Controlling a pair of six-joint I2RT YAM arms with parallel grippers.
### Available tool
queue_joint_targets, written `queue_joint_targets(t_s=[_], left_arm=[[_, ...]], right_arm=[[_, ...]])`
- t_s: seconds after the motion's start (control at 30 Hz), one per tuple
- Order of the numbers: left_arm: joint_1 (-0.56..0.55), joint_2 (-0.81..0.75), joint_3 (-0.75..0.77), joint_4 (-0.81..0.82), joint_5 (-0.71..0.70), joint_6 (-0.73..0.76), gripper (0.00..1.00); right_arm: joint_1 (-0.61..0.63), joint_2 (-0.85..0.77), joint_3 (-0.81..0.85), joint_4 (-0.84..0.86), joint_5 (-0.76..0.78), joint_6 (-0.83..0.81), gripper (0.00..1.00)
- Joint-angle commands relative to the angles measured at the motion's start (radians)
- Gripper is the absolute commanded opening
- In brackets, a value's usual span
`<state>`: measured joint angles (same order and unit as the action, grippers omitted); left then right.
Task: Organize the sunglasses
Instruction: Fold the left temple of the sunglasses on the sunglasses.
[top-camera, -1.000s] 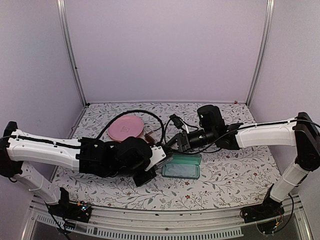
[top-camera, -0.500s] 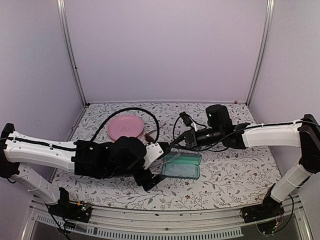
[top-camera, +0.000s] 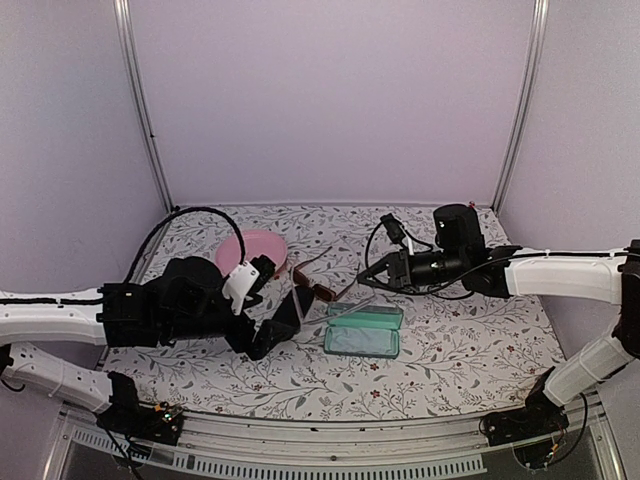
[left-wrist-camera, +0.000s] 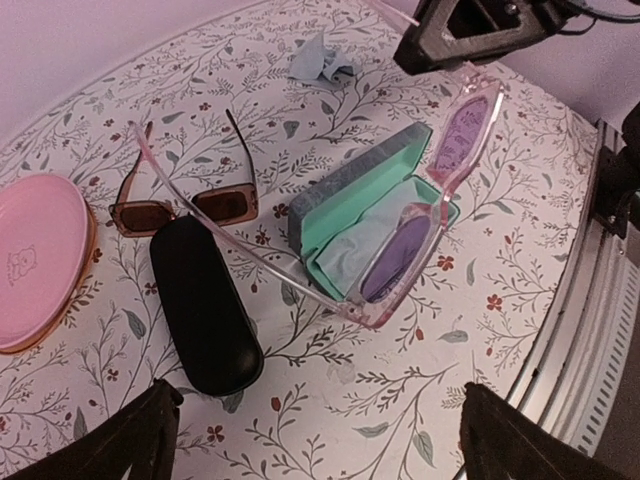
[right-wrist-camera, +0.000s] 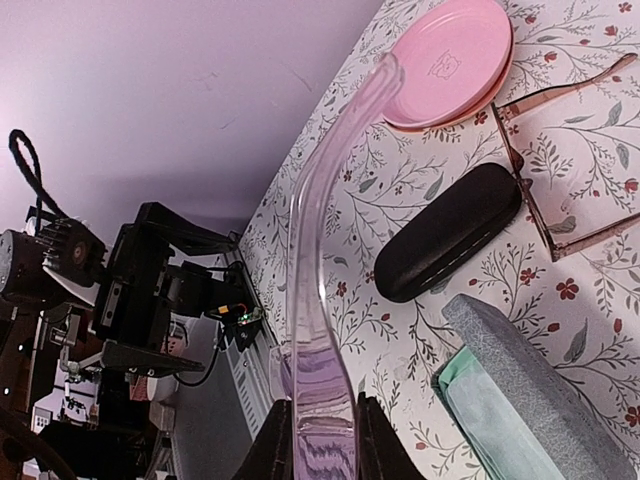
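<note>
The right gripper (right-wrist-camera: 322, 445) is clamped on one temple of the pale sunglasses (left-wrist-camera: 400, 250). Their front hangs tilted over the open grey-blue case (top-camera: 365, 338) near the middle of the counter (top-camera: 450, 350). The reddish-brown sunglasses (left-wrist-camera: 185, 205) lie unfolded at that case's 10 o'clock, just beside the black case (left-wrist-camera: 205, 310). The left gripper (top-camera: 283, 322), fingers apart and empty, hovers at 9 o'clock.
</note>
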<state>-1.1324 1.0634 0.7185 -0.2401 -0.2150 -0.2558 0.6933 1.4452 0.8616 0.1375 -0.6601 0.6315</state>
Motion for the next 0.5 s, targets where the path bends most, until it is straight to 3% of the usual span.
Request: queue_joint_targets(t_s=[0.0,0.27,0.47], left_arm=[[0.055,0.007,-0.035,0.069,0.115,0.023,0.99],[0.066,0.132,-0.038,0.236,0.173,0.117,0.99],[0.066,0.22,-0.001,0.251,0.195,0.142,0.94]], right_arm=[[-0.005,-0.018,-0.014,0.032,-0.021,0.009,0.0],[-0.006,-0.012,-0.058,0.128,-0.071,0.066,0.0],[-0.005,-0.017,-0.081,0.157,-0.076,0.083,0.0]])
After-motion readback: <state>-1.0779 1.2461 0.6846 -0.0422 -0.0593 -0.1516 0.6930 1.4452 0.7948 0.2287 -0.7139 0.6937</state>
